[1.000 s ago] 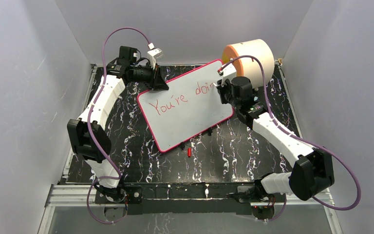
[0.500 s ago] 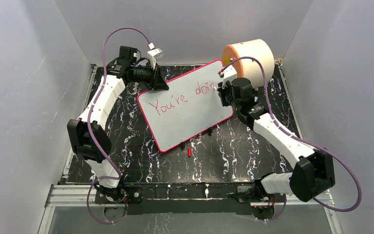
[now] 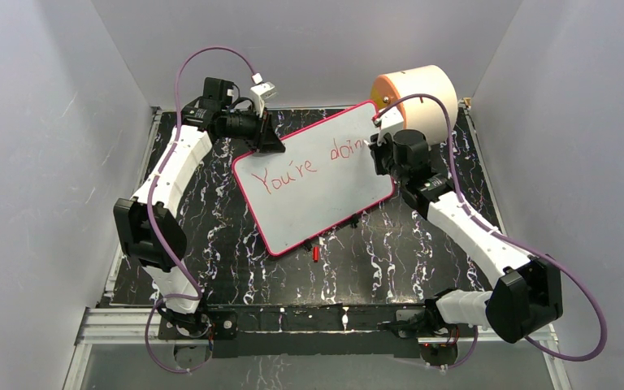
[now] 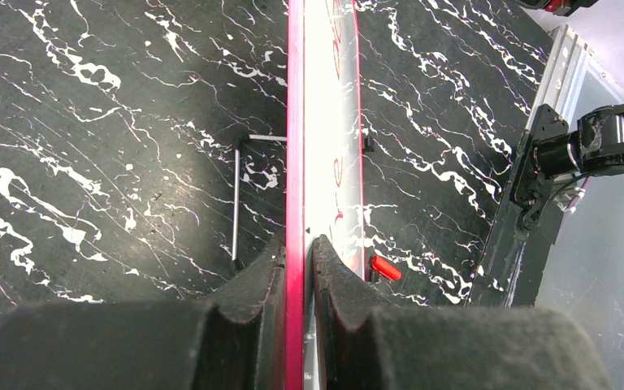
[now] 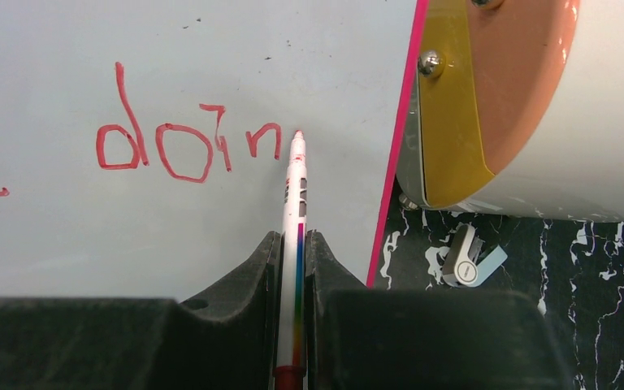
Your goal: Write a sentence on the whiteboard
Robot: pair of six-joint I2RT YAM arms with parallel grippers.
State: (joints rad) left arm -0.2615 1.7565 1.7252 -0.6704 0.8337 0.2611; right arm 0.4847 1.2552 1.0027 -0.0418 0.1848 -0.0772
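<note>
Now gripping marker in right pincer, whiteboard edge in left pincer; risks running the sentence off the whiteboard's rim for lack of room.

Grip: my left gripper is clamped on the whiteboard, with one finger on each side of its pink-red frame.
Board attitude: edge-on, running from my fingers to the top of view.
Sentence: red strokes on the white face, too foreshortened to read.
Table: black with white veins.
Left of board: thin metal rod.
Right of board: small red cap on the table.
</note>
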